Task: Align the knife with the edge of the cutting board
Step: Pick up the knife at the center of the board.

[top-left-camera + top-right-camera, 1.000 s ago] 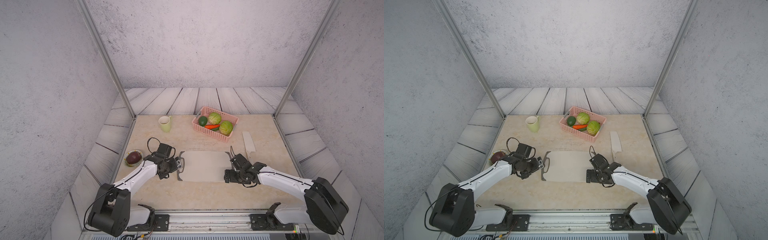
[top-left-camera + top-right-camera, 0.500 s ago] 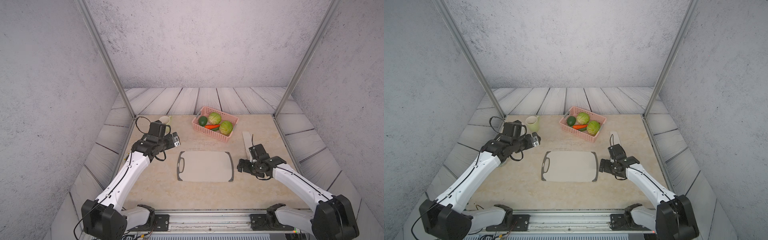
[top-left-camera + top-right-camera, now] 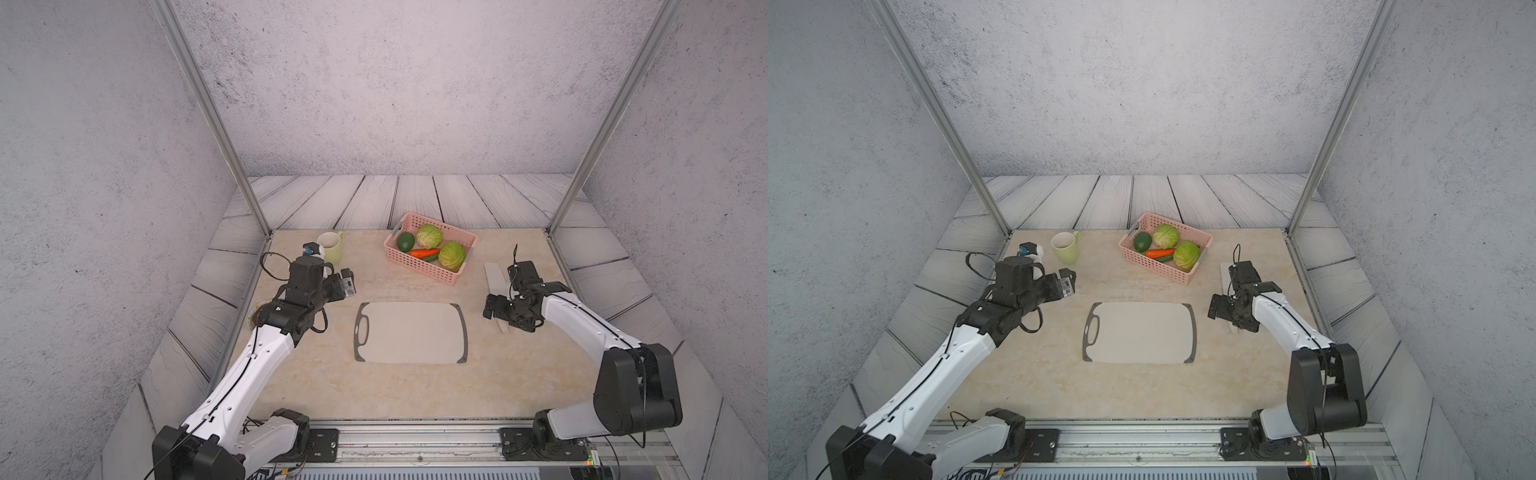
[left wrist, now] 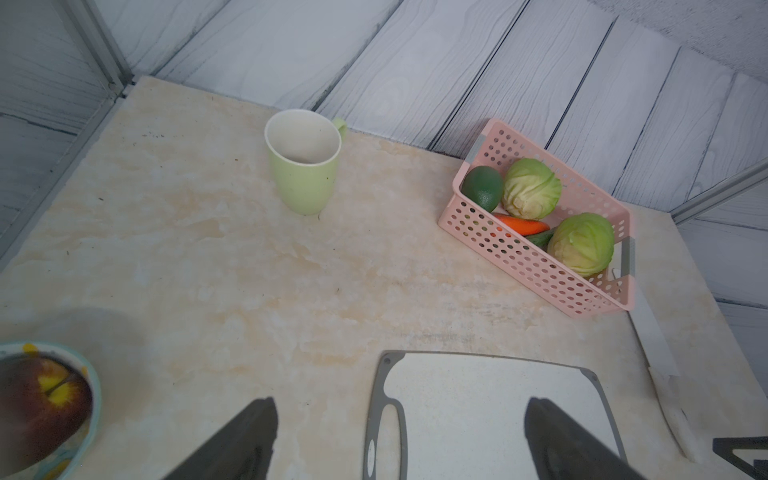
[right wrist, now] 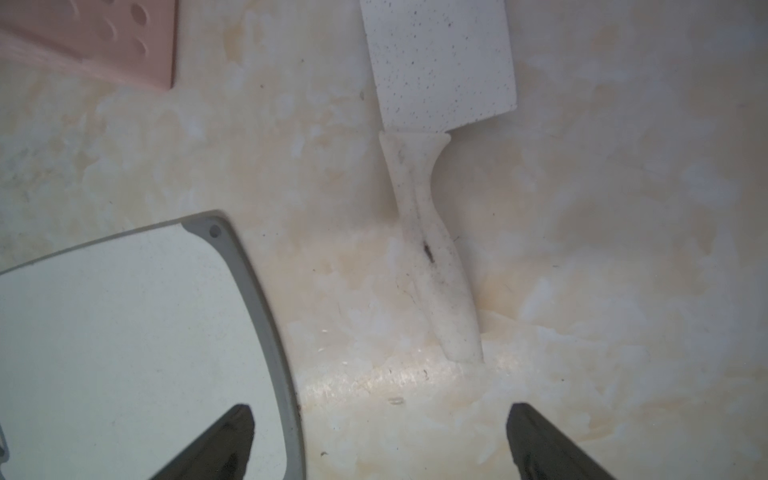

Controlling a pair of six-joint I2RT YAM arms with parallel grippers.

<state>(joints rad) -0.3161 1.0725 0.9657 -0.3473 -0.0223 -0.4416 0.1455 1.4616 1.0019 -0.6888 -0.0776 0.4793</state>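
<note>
- Just now both arms pulled away from the cutting board (image 3: 411, 332); your right gripper (image 5: 378, 411) hovers at the knife (image 5: 411, 174) handle, jaws spread wide and empty, so a grasp looks next.
- That knife lies on the worktop (image 3: 395, 386) beside the cutting board's plain end, apart and slightly skewed.
- Your left gripper (image 4: 400, 403) is raised, released, holding nothing.
- The basket (image 3: 432, 272) holds two cabbages (image 4: 532, 189), an avocado (image 4: 482, 187), a carrot (image 4: 521, 224) and a cucumber (image 4: 540, 237).
- The mug (image 4: 303, 183) is empty, and the bowl (image 4: 93, 386) holds one reddish fruit (image 4: 41, 399).

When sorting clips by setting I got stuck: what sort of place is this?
Probably a mock kitchen counter inside a robot test cell: a cutting board, a knife and a basket of vegetables lie on a marble-look table, enclosed by metal frame posts.
</note>
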